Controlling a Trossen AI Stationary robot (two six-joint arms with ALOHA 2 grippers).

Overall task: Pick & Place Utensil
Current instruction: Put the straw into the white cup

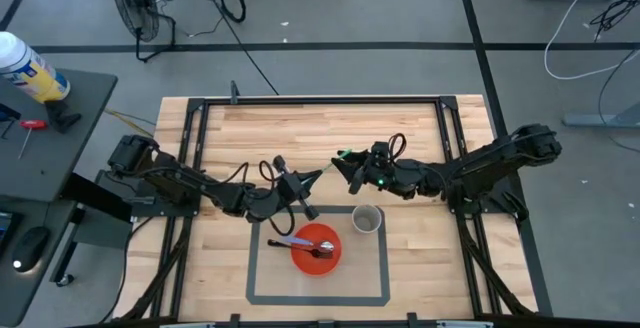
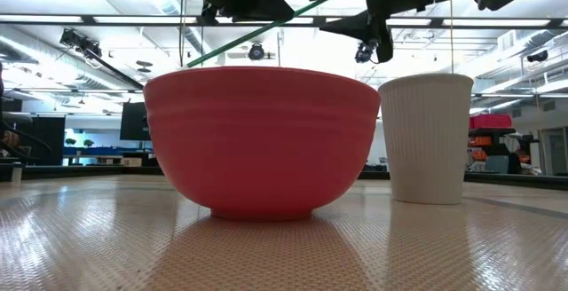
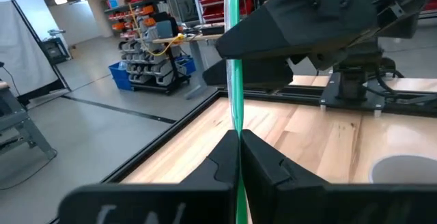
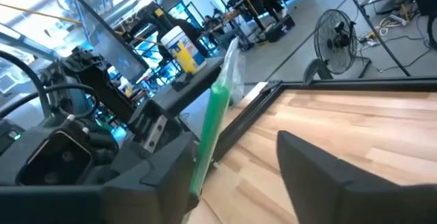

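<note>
Looking down, you see bare wood between both arms and the far edge of the table (image 1: 320, 118), while the taped square nearer you holds the red bowl (image 1: 316, 248) and white cup (image 1: 367, 219). Your left gripper (image 1: 312, 179) reaches in above the table's middle, fingers pinched on the green utensil (image 3: 234, 94). Your right gripper (image 1: 345, 166) meets it from the opposite side, its fingers spread around the utensil's other end.
</note>
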